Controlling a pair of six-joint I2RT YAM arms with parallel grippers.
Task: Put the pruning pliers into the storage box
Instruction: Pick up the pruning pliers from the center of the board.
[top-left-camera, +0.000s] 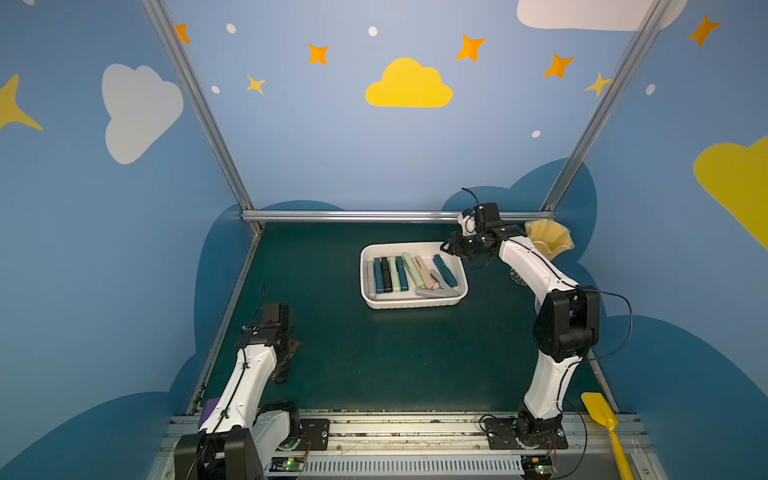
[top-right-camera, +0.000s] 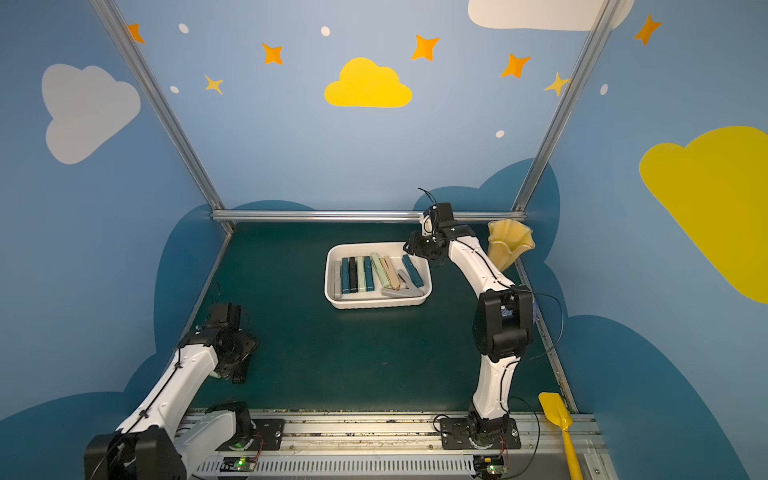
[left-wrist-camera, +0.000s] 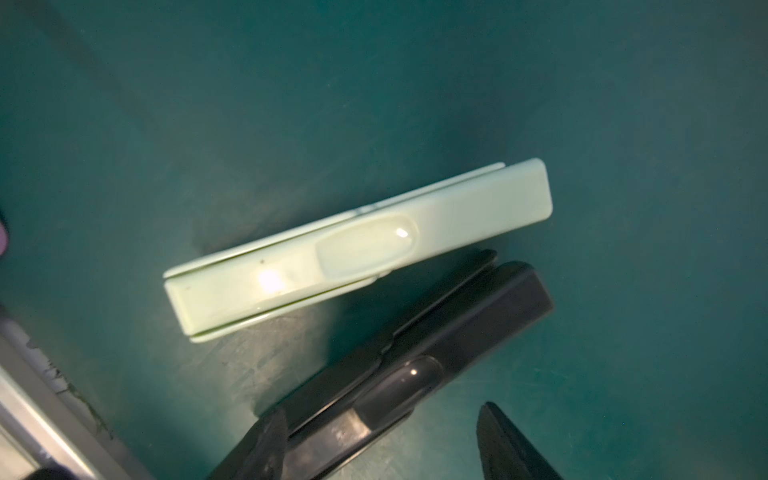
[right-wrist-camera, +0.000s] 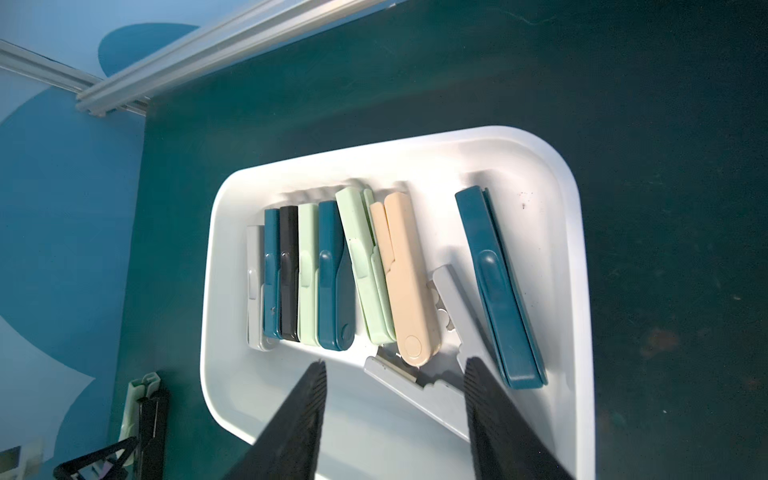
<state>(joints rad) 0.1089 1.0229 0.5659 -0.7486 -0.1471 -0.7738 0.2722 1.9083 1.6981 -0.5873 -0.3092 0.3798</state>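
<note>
The white storage box (top-left-camera: 362, 266) (top-right-camera: 328, 270) (right-wrist-camera: 216, 291) stands on the green mat right of centre. Several pruning pliers lie in it, with a teal one (right-wrist-camera: 498, 291) (top-left-camera: 444, 270) at the right and a grey one (right-wrist-camera: 419, 386) lying spread open along the near wall. My right gripper (right-wrist-camera: 395, 362) (top-left-camera: 446, 247) hangs open over the box's far right corner with nothing between its fingers. At the left edge of the mat, my left gripper (left-wrist-camera: 382, 411) (top-left-camera: 286, 365) is open and low over black pliers (left-wrist-camera: 436, 345). Pale green pliers (left-wrist-camera: 357, 249) lie beside them.
A yellow fluted vase (top-left-camera: 548, 241) stands at the back right, just behind the right arm. A yellow shovel (top-left-camera: 602, 419) lies at the front right corner. A purple object (top-left-camera: 210, 409) shows under the left arm. A metal rail (left-wrist-camera: 41, 415) borders the mat close to the left gripper.
</note>
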